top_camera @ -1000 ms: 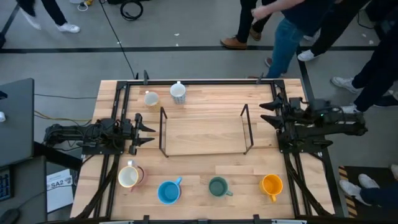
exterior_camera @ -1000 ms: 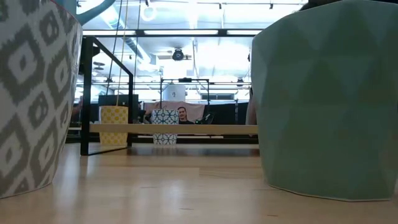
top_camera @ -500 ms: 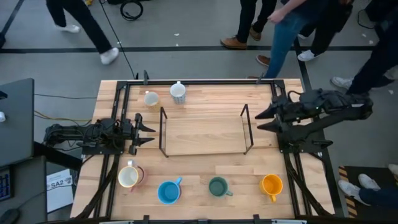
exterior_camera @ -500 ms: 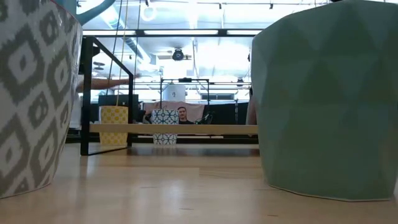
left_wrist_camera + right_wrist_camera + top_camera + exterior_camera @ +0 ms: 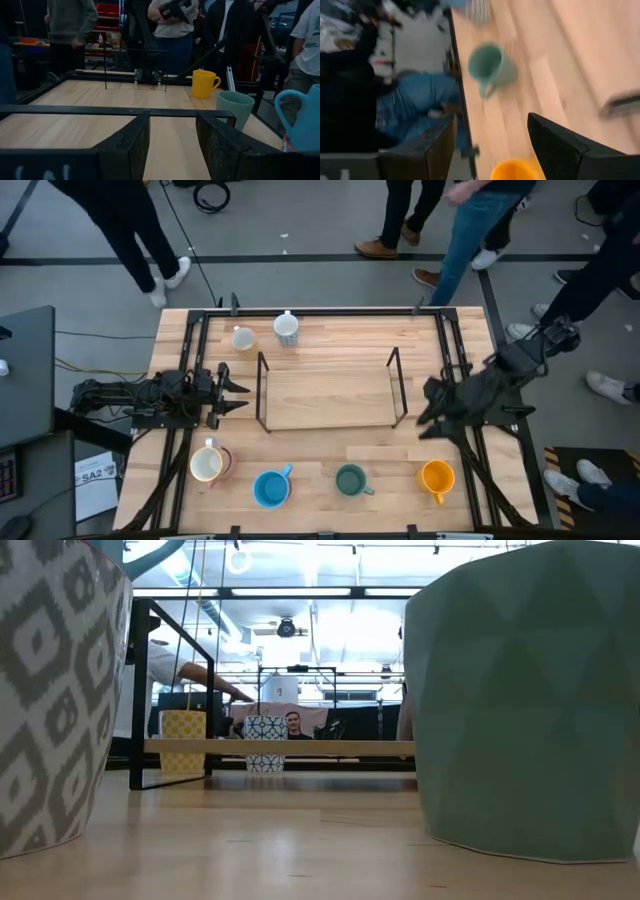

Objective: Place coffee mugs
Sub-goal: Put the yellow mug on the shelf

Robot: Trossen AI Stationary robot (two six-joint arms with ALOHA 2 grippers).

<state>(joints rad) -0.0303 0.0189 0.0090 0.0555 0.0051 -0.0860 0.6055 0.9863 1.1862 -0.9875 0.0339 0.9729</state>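
Spread and empty, the right gripper (image 5: 428, 408) hangs over the table's right side, just past the right post of the rack (image 5: 397, 385) and between it and the orange mug (image 5: 437, 476), which stands at the near right corner. Its wrist view looks down on that orange mug (image 5: 517, 171) at the fingers' edge and on the green mug (image 5: 492, 67) beyond. The left gripper (image 5: 228, 392) waits at the left edge of the table, also spread and empty, pointing at the rack. Along the near edge stand a cream mug (image 5: 207, 464), a blue mug (image 5: 271, 488), the green mug (image 5: 351, 480) and the orange one; two more, a small pale mug (image 5: 242, 338) and a patterned mug (image 5: 286, 328), sit at the far side. Nothing is on the rack's board yet, so the task looks barely begun. The likely trouble is in the approach — coming down on the orange mug off-centre, a finger could strike the rim and tip or skid it toward the table edge, which is close. Its handle points toward the near edge; a grip across the handle would likely slip. The rack's thin post is just beside the gripper — a careless swing could catch it. People walk near the right arm's side.
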